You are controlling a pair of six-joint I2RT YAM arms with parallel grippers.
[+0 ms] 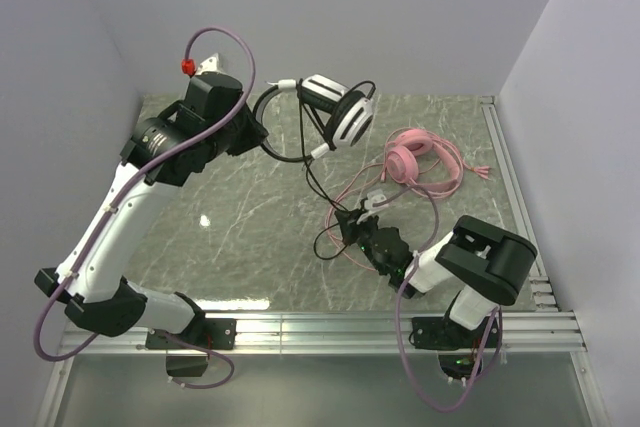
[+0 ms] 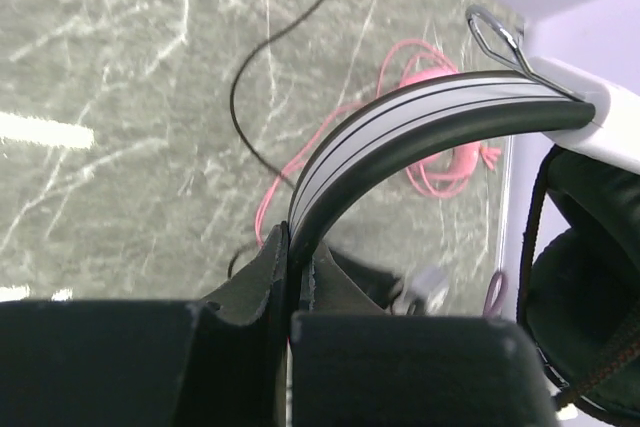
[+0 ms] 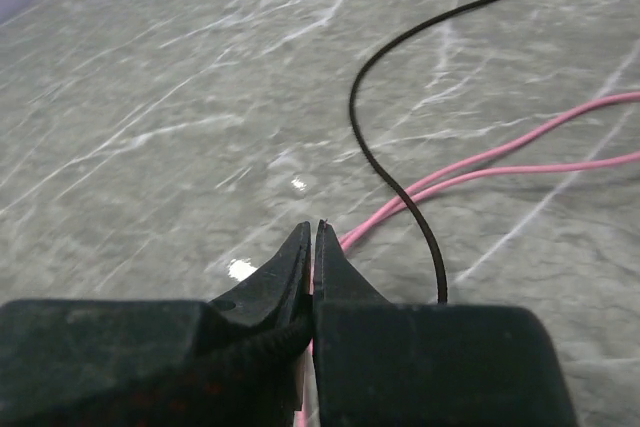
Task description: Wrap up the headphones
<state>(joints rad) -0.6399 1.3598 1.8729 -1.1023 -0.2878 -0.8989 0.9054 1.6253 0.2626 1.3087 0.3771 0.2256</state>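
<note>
The black and white headphones (image 1: 345, 112) hang in the air at the back of the table. My left gripper (image 1: 262, 132) is shut on their headband (image 2: 400, 127), seen close between the jaws in the left wrist view (image 2: 298, 247). Their black cable (image 1: 318, 192) drops to the table and runs to my right gripper (image 1: 347, 225). In the right wrist view (image 3: 312, 237) that gripper is low over the table and shut on the black cable (image 3: 380, 162). The pink headphones (image 1: 405, 159) lie flat at the back right. Their pink cable (image 3: 500, 162) runs loose under the right gripper.
The pink cable (image 1: 445, 182) loops out to the left of the pink headphones. Aluminium rails run along the near edge (image 1: 330, 327) and the right edge (image 1: 505, 167) of the marble table. Pale walls close in the back and both sides.
</note>
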